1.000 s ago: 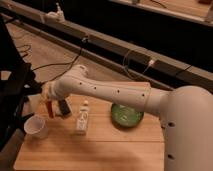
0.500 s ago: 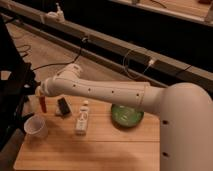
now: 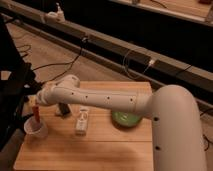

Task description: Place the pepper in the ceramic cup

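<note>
Claw (image 3: 36, 106) shut around pepper (image 3: 37, 114) directly above ceramic cup (image 3: 35, 131)

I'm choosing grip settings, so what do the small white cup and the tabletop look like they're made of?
The small white round cup looks like glazed ceramic: plain, opaque, smooth. The pale tabletop looks like matte wood, tan with faint grain. The gripper holds the slender orange-red pepper just above the cup.

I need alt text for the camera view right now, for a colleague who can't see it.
The gripper holds the orange-red pepper upright just above the white ceramic cup at the wooden table's left edge. The white arm stretches across the table past a white bottle and green bowl.
</note>
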Available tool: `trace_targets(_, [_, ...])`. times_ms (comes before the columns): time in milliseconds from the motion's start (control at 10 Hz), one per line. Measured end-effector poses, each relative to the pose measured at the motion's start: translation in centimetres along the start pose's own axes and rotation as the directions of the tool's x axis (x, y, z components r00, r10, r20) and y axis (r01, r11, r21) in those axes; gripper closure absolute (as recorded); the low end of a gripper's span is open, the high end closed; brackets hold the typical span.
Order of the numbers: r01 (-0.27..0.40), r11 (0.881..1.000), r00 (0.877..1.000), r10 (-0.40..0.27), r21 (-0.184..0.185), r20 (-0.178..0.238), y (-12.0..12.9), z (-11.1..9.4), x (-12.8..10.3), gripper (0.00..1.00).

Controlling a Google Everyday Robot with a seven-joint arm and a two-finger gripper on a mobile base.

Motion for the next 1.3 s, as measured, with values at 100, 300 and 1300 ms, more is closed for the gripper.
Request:
trace_targets(100, [-0.005,1.0,1.0,0.005,0.016,0.01,0.1,0.5,-0.5,0.79])
trace_targets(300, [-0.003,0.999,1.0,0.002,0.046,0.023,0.1,1.3,-1.3,0.59])
trace_targets(1300, [0.013,0.997,0.999,-0.015,0.074,0.029,0.8,0.4,-1.8,0.2])
